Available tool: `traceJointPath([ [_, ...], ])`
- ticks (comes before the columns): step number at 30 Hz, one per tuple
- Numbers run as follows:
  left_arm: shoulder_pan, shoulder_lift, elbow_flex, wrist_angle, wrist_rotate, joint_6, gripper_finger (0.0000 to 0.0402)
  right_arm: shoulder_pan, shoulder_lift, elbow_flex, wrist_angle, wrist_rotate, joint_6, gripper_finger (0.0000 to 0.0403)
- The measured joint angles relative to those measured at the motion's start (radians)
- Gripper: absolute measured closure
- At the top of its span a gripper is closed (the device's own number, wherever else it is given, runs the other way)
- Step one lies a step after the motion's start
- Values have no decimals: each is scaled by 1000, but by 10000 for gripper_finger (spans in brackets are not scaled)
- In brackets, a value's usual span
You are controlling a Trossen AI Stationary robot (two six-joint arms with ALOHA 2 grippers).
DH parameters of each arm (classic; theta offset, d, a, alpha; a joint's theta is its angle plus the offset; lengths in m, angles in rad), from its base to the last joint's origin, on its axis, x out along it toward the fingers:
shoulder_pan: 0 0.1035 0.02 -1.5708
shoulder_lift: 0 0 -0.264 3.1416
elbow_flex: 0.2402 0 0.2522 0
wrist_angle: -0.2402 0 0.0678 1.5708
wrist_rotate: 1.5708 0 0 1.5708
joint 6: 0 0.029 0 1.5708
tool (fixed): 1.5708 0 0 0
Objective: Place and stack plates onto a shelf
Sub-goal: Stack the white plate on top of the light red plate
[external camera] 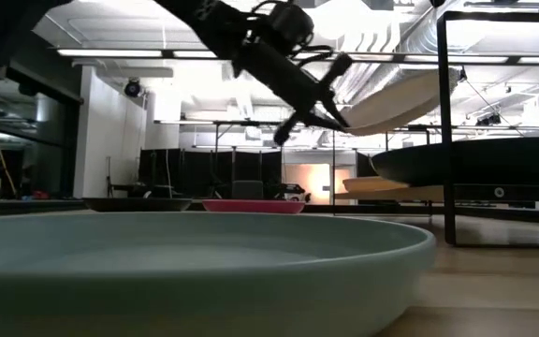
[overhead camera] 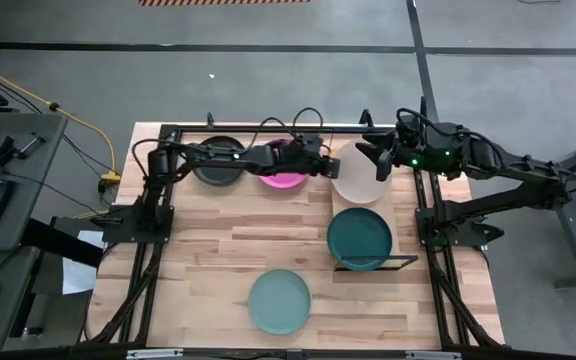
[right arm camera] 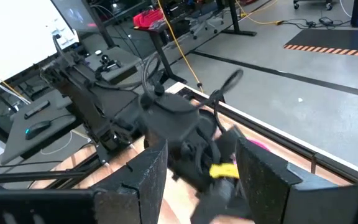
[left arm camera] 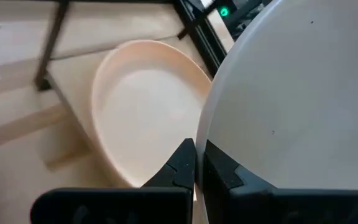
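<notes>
My left gripper [overhead camera: 326,165] reaches across the far part of the table and is shut on the cream white plate [overhead camera: 360,178], which hangs in the air over the pale peach plate [left arm camera: 148,112]. The peach plate lies on the far half of the shelf [external camera: 503,193]. The dark green plate [overhead camera: 360,237] sits flat on the shelf's near half. My right gripper [overhead camera: 381,160] hovers open near the white plate's far right edge, facing the left arm and touching nothing. The black plate [overhead camera: 218,160], magenta plate [overhead camera: 283,180] and light teal plate [overhead camera: 279,300] lie on the tabletop. My left gripper pinches the cream white plate's rim [left arm camera: 205,134] between its two fingers, on the side toward the table's left. The fingers [external camera: 330,117] come from the left, slanting down. The plate is lifted clear and tilted, its right side higher [external camera: 419,89].
A dark frame runs along the table's far edge [overhead camera: 268,127] and down both sides. The shelf's dark wire post [external camera: 447,122] stands at its near end. The teal plate [external camera: 195,271] fills the table's near middle.
</notes>
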Motion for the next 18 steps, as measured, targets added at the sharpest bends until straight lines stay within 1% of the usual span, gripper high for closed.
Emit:
traceJointPath([
  [5,-1,55,19,-19,-37,-11,401,0,0,0,-1,0,0,231],
  [13,10,79,21,-53,-37,-71,399,0,3,0,-19,0,7,231],
  [18,11,77,21,-28,-40,-4,384,0,3,0,-41,0,7,231],
])
